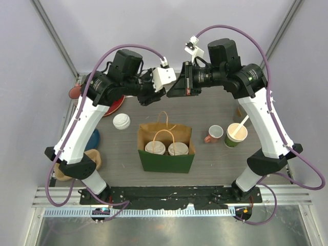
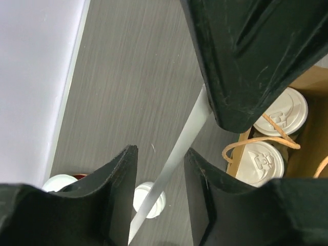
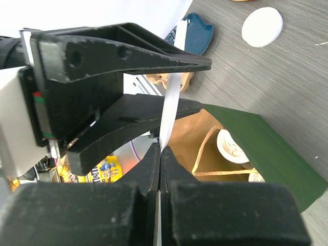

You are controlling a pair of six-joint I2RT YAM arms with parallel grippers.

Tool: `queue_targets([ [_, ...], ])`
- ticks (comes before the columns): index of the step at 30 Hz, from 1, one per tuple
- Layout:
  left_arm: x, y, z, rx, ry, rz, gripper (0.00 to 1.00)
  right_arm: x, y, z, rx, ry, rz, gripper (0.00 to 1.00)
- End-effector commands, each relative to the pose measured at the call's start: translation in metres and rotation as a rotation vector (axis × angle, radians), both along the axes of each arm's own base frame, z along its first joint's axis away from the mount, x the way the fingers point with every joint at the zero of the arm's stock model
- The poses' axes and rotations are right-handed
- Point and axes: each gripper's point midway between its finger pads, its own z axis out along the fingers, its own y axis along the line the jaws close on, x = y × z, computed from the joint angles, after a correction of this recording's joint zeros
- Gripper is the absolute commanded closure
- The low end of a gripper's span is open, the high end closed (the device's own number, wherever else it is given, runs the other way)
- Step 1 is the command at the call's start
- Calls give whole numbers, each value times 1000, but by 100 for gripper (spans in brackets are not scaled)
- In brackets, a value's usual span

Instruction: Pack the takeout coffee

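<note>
Two takeout coffee cups (image 1: 155, 148) (image 1: 178, 149) with white lids stand inside the green paper bag (image 1: 166, 161) at the table's middle. From the left wrist their lids (image 2: 281, 110) (image 2: 261, 161) show under the bag's handles. Both grippers meet high over the back of the table. My right gripper (image 1: 173, 91) (image 3: 161, 151) is shut on a thin white strip (image 3: 171, 92). My left gripper (image 1: 163, 91) (image 2: 160, 154) is open. The strip (image 2: 174, 159) runs between its fingers with a gap on each side.
A loose white lid (image 1: 122, 121) lies left of the bag. A pink-handled mug (image 1: 214, 134) and a lidless green cup (image 1: 236, 135) with a stirrer stand to the right. A blue dish (image 1: 94, 138) and a red plate (image 1: 115, 105) are at the left.
</note>
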Motion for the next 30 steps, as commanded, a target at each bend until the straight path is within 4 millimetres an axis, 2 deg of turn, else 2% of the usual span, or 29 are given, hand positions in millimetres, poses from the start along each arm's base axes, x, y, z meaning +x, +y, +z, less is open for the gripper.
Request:
queue_targets([
  [1, -8, 10, 13, 3, -28, 0, 65, -15, -2, 36, 94, -95, 30, 99],
  [3, -12, 10, 18, -18, -25, -4, 81, -11, -2, 35, 89, -94, 12, 99],
  [4, -12, 10, 20, -30, -20, 6, 100, -9, -3, 35, 89, -98, -1, 99],
  [5, -12, 9, 27, -58, -27, 18, 100, -8, -3, 37, 93, -101, -10, 98],
  [6, -14, 8, 31, -89, -10, 37, 100, -4, -3, 36, 93, -101, -30, 90],
  [7, -17, 9, 38, -120, -5, 51, 100, 3, -5, 39, 98, -112, -67, 80],
  [8, -16, 7, 49, -168, -16, 70, 100, 11, -10, 41, 108, -112, -100, 66],
  [10, -24, 9, 67, -290, 47, 140, 100, 27, -21, 50, 136, -116, -194, 57],
  [11, -21, 11, 79, -365, 65, 173, 100, 34, -27, 54, 148, -120, -228, 55],
  [12, -32, 7, 89, -453, 141, 161, 100, 45, -43, 60, 169, -117, -298, 53],
  [13, -42, 16, 105, -523, 149, 168, 100, 52, -52, 67, 188, -140, -339, 50],
  [14, -33, 22, 114, -594, 155, 205, 100, 60, -63, 70, 194, -153, -399, 41],
  [15, -37, 23, 121, -650, 192, 187, 100, 70, -75, 65, 186, -152, -453, 39],
  [16, -43, 27, 130, -725, 260, 207, 100, 68, -84, 72, 195, -179, -483, 37],
  [17, -45, 33, 134, -756, 269, 210, 100, 73, -92, 69, 179, -191, -536, 33],
  [18, -49, 33, 135, -775, 299, 209, 100, 76, -96, 62, 161, -184, -556, 33],
  [19, -59, 29, 134, -796, 365, 188, 100, 72, -102, 64, 158, -201, -571, 32],
  [22, -70, 22, 114, -852, 444, 137, 100, 77, -111, 49, 119, -197, -627, 32],
  [23, -60, 14, 93, -875, 482, 143, 100, 74, -114, 48, 114, -207, -634, 32],
  [24, -64, 16, 93, -904, 463, 127, 100, 75, -115, 40, 100, -201, -636, 32],
  [25, -60, 14, 105, -961, 399, 80, 100, 75, -115, 40, 101, -204, -634, 32],
  [26, -56, 9, 90, -968, 436, 74, 100, 72, -116, 40, 104, -205, -635, 32],
  [28, -56, 5, 97, -1011, 417, 29, 100, 71, -117, 32, 87, -184, -640, 32],
  [29, -53, 3, 82, -1004, 445, 42, 100, 69, -118, 31, 87, -175, -643, 32],
  [30, -58, 7, 81, -1012, 419, 33, 100, 67, -118, 29, 83, -169, -642, 33],
])
